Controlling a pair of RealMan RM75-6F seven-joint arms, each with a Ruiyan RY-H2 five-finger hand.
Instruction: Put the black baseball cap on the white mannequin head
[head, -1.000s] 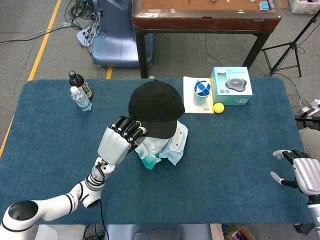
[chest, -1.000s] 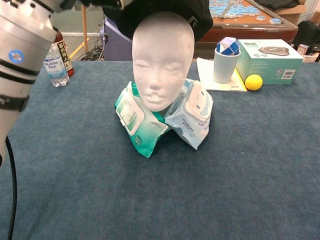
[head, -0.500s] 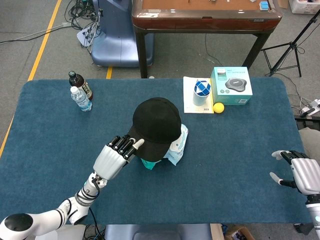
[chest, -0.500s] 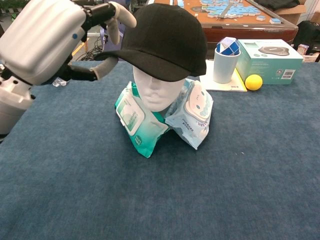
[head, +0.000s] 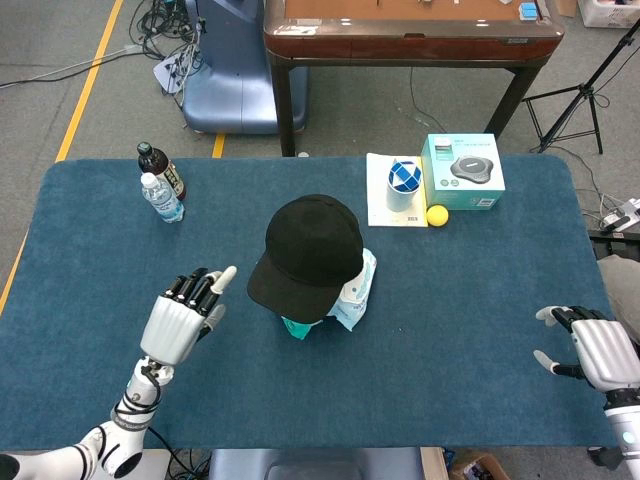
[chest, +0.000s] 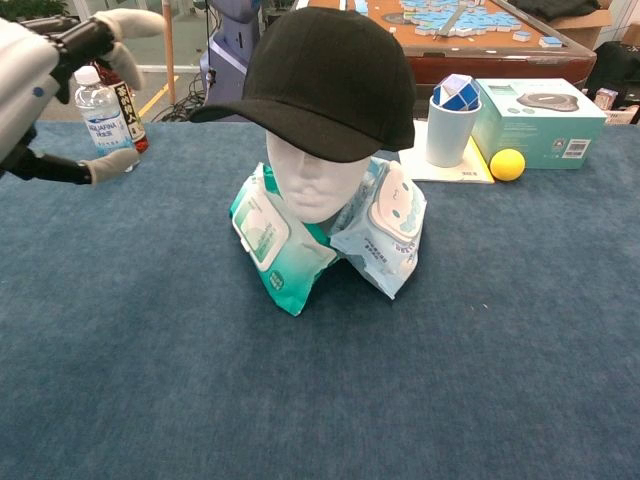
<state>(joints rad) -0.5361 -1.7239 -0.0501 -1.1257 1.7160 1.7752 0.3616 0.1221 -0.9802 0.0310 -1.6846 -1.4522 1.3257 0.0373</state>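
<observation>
The black baseball cap sits on the white mannequin head, brim forward over the brow. In the head view the cap hides the head from above. My left hand hovers to the left of the cap, apart from it, fingers spread and holding nothing. At the table's right front edge my right hand hovers with its fingers apart, empty.
Wet-wipe packs prop the mannequin head at its base. Two bottles stand at the back left. A cup with a puzzle cube, a yellow ball and a teal box sit at the back right.
My left hand lowered the cap onto the mannequin head, let go of the brim and drew back to the left. The right hand has barely moved.
</observation>
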